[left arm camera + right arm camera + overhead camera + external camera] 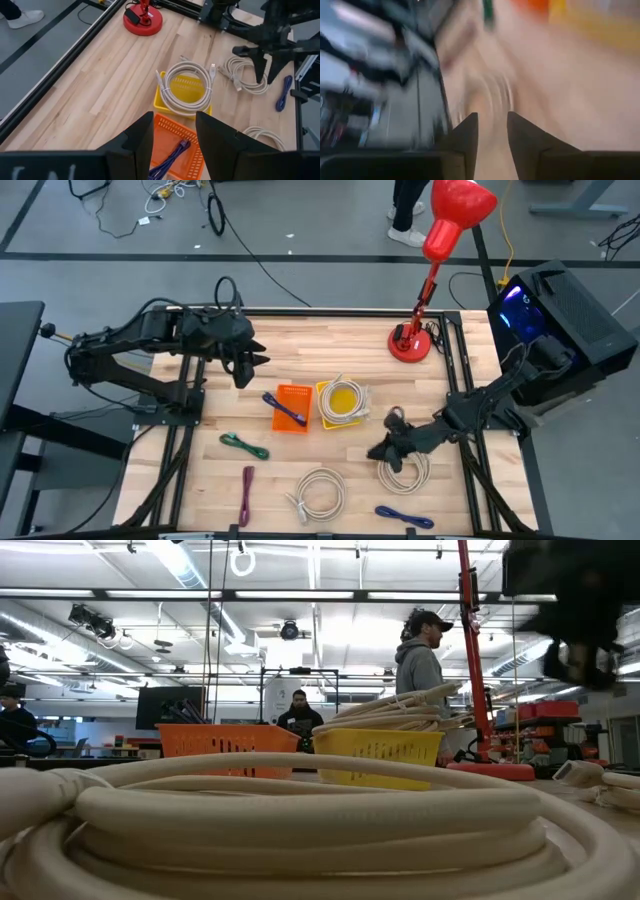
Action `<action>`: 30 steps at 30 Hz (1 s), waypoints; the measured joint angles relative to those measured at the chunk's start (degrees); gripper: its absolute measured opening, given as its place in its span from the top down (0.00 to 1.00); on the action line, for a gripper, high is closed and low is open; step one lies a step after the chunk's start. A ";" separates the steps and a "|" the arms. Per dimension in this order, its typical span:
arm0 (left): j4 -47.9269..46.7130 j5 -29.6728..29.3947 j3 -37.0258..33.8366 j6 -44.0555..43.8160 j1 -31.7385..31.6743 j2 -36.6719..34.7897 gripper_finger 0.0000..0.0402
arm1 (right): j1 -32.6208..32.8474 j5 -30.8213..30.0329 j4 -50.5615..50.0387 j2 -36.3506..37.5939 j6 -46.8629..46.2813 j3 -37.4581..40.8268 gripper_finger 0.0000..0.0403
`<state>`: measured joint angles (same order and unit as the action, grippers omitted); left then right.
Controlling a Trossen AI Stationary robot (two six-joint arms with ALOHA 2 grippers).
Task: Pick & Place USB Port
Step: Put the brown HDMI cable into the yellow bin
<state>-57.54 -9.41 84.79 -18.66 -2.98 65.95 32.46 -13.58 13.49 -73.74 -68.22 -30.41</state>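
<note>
1. Right gripper (383, 450) hangs low over the wooden table (330, 350), on the side of the yellow plastic basket (340, 402) toward the table's front edge and right side, at the left end of a loose cream cable coil (405, 472); its two dark fingers (467, 132) stand a narrow gap apart, and nothing shows between them.
2. Left gripper (250, 362) hovers above the table to the far left of the yellow basket, its fingers (142, 135) parted with nothing between them.
3. Yellow basket sits mid-table with a coiled cream USB cable (342, 398) lying on its rim.
4. Just to its left is an orange plastic basket (291, 409), with a blue cable (287, 410) lying across it.
5. Toward the front edge from the yellow basket lie a second cream cable coil (318, 492), a purple cable (246, 490), a green cable (244, 445) and another blue cable (405, 516).
6. Behind the yellow basket, near the table's far edge, stands a red desk lamp (410, 340).
7. Beyond the table, the low view shows a person in a cap and grey hoodie (420, 655) and another person in dark clothes (299, 718) in a workshop with ceiling lights.
</note>
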 joint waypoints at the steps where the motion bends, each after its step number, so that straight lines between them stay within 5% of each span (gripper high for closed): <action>1: 0.00 0.00 0.00 0.13 0.00 0.00 0.62 | -0.48 4.11 -4.30 -0.04 -2.18 -0.53 0.76; 6: 0.00 0.00 0.00 0.35 0.00 0.00 0.62 | 0.28 15.69 -24.36 -0.04 -4.55 -4.29 0.83; 13: 0.00 0.00 0.00 0.22 0.00 0.00 0.62 | 0.42 22.38 -37.85 -0.03 -3.44 -6.30 0.89; 30: 0.02 0.00 0.00 0.20 0.00 0.02 0.62 | 3.53 21.98 -30.44 -2.96 -6.99 -6.17 0.79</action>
<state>-57.52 -9.41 84.79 -18.46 -2.98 65.98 35.99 8.41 -16.94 -76.70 -75.21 -36.58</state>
